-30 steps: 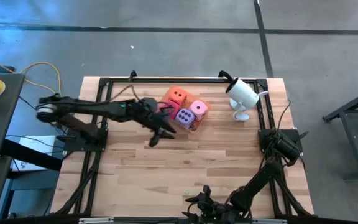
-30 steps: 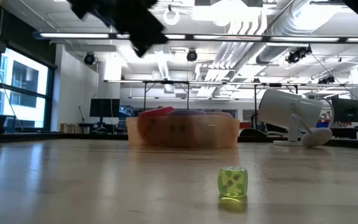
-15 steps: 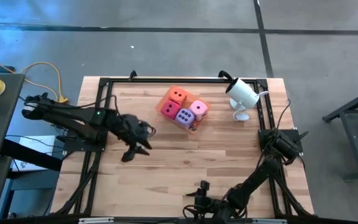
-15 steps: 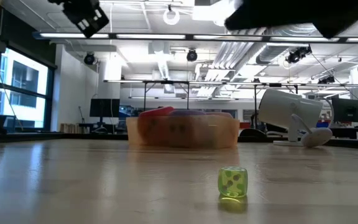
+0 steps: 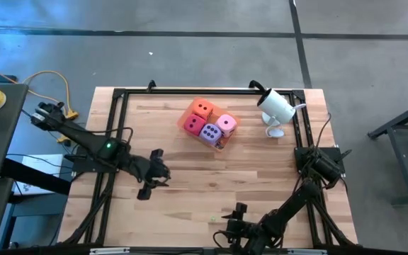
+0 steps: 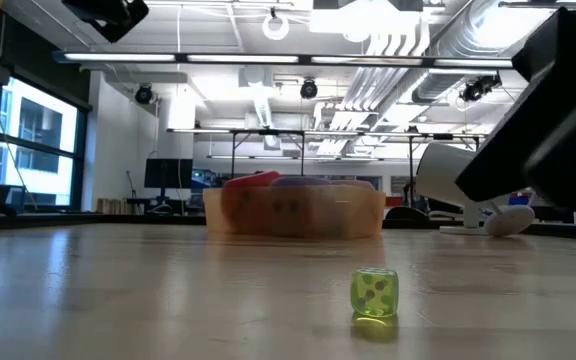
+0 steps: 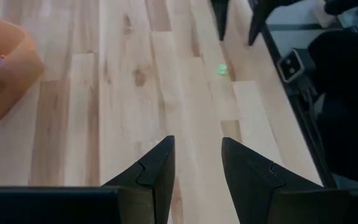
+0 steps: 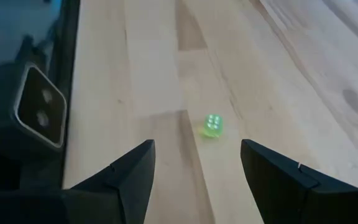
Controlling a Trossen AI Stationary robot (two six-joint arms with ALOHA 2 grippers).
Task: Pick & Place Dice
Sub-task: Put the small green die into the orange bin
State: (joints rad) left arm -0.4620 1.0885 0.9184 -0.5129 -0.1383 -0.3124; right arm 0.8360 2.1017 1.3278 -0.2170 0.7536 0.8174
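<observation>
Nearby, a white lamp-like object (image 5: 275, 108), perhaps a camera, flanks the tray (image 5: 219, 144).

So the overhead cam looks straight down on the whole pale wooden plank table (image 5: 211, 177), black frame and grey floor included. The low one sits right at tabletop level, facing level across toward the translucent orange square tray (image 6: 293, 212) and the office room behind, with the tiny translucent green die (image 6: 374, 293) really close to the lens. Left wrist cam looks down past its own two dark fingers (image 7: 157, 171) at bare planks, the green die small and farther off. Right wrist cam looks at that same die much nearer. All four views share that die.
</observation>
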